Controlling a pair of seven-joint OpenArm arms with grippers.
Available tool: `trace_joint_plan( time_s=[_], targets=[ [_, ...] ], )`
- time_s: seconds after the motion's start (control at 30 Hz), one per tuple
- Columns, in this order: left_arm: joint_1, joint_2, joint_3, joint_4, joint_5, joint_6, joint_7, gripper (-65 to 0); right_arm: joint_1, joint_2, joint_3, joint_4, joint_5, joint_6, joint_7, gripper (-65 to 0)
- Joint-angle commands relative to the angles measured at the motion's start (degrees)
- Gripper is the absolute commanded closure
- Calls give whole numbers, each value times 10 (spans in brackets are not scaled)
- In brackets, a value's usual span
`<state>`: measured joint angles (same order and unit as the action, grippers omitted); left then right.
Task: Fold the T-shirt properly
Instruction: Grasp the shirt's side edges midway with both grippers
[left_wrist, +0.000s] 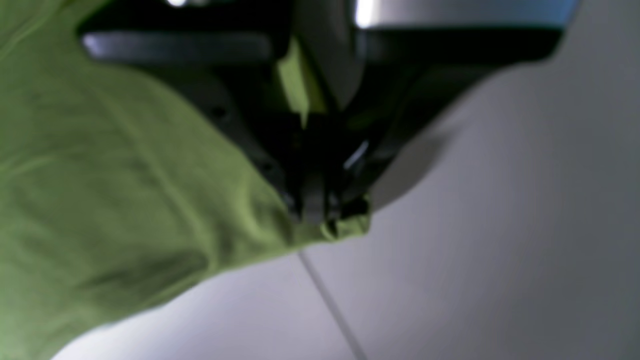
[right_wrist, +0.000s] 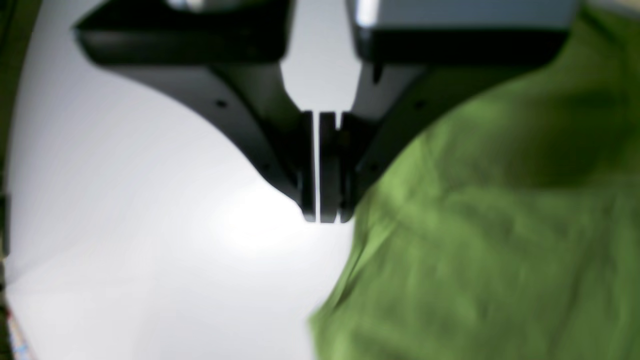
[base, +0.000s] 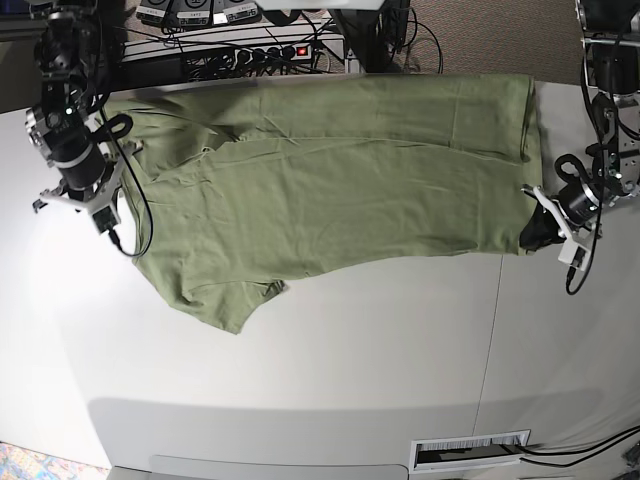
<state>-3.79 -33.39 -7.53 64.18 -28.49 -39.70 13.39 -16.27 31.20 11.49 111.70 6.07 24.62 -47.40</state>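
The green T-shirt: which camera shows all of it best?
The base view. There the whole T-shirt lies spread on the white table, sleeve and all. The left wrist view shows only a blurry corner pinched in the left gripper. The right wrist view shows only a blurry patch beside the shut right gripper.

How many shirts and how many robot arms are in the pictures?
Olive-green short-sleeved knit T-shirt: 1
Robot arms, left end effector and right end effector: 2
Total: 3
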Motion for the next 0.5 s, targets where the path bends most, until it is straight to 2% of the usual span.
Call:
trace_joint_plan(
  time_s=[0.0, 0.17, 0.27, 0.33, 0.47],
  targets=[
    [-11, -12, -5, 16, -23, -3, -7, 0, 17, 5, 6, 0, -1, -5, 16, -25],
    [-9, -12, -5, 52, -90, -3, 68, 0, 91, -26, 6, -69, 2, -4, 36, -41],
    [-4, -12, -5, 72, -140, -3, 105, 0, 135, -36, 6, -111, 17, -4, 41, -136],
    [2, -12, -5, 88, -169, -3, 128, 0, 164, -42, 6, -142, 26, -4, 45, -174],
    [23, -12, -5, 124, -194, -3, 158, 0, 221, -50, 3, -206, 36, -3, 61, -175]
  ],
)
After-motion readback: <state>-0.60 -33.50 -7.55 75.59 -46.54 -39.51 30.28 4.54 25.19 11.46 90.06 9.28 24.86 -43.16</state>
